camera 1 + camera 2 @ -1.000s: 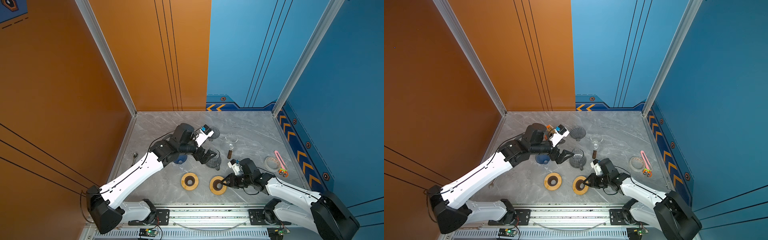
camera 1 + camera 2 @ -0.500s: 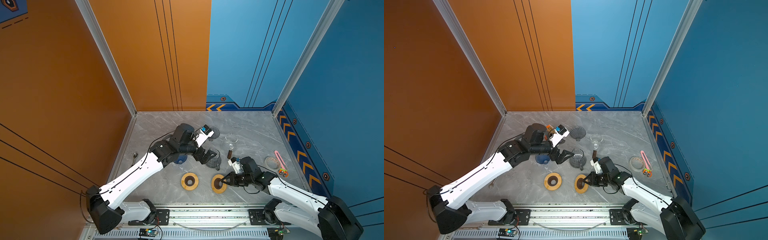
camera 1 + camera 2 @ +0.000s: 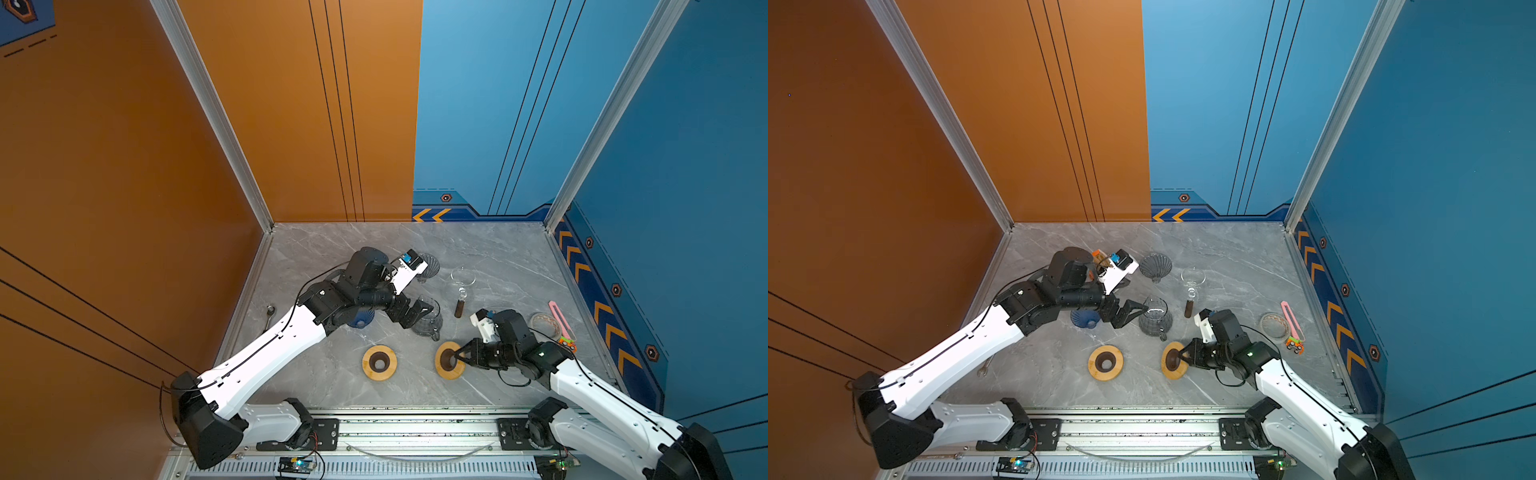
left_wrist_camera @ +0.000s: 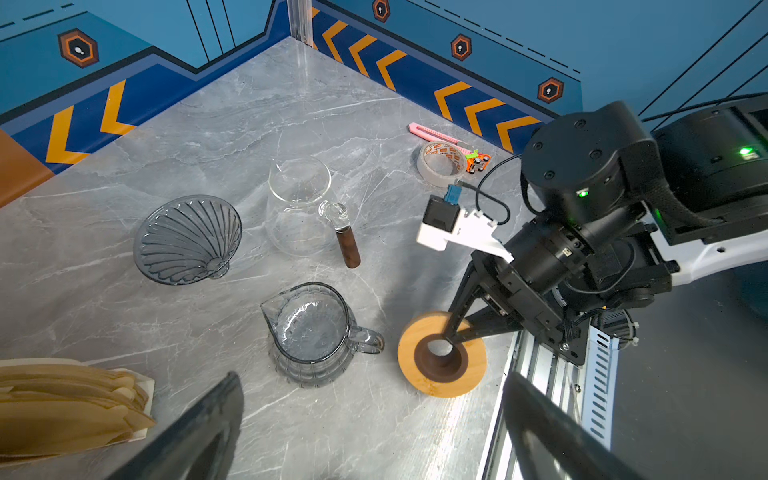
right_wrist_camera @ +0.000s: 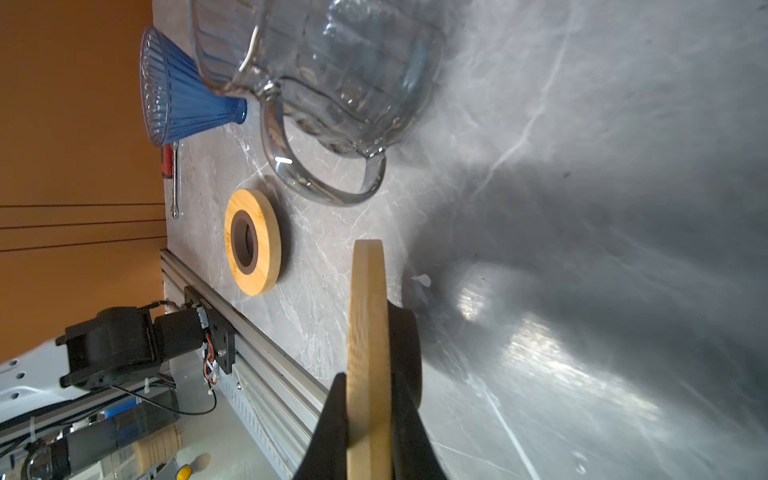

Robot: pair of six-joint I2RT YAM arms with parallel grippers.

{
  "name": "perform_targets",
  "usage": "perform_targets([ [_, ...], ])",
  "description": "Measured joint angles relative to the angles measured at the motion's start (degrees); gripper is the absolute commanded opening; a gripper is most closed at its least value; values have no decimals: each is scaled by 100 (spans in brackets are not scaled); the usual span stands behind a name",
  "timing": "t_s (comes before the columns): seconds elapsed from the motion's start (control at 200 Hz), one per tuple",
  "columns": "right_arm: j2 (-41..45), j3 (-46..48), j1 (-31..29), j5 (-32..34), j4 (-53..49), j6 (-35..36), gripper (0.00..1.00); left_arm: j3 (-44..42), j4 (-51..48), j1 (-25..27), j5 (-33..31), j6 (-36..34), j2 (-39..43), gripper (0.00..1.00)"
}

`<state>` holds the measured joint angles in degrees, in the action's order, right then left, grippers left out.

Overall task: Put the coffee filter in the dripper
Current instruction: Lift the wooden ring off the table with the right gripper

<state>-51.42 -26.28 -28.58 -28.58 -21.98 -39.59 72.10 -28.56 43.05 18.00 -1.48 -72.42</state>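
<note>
A stack of brown paper coffee filters point(image 4: 62, 407) lies in a pale holder close beside my left gripper point(image 4: 372, 386), which stands open over bare table with nothing between its fingers. A grey ribbed dripper point(image 3: 432, 266) point(image 4: 187, 239) lies on its side at the back. A blue dripper point(image 3: 1084, 319) point(image 5: 183, 95) sits under my left arm. My right gripper point(image 3: 457, 356) point(image 5: 370, 386) is shut on the rim of a wooden ring point(image 3: 449, 372) point(image 5: 368, 291), which is tipped up on edge.
A second wooden ring point(image 3: 379, 362) lies flat at the front. A ribbed glass jug point(image 4: 309, 328) and a clear server with a brown handle point(image 4: 299, 195) stand mid-table. A tape roll point(image 4: 442, 164), pink cutter point(image 3: 561, 318) and spanner point(image 3: 269, 316) lie near the sides.
My right gripper has closed on the wooden ring and raised it from flat to tilted on edge. The left arm has not moved.
</note>
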Motion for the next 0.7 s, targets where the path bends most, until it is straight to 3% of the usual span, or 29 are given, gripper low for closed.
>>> perform_targets([
  [0.406,431,-492,1355,-468,-619,254,14,0,2,4,0,0,2,98],
  [0.701,229,-1099,1753,-916,-575,264,13,0,52,4,0,50,52,98],
])
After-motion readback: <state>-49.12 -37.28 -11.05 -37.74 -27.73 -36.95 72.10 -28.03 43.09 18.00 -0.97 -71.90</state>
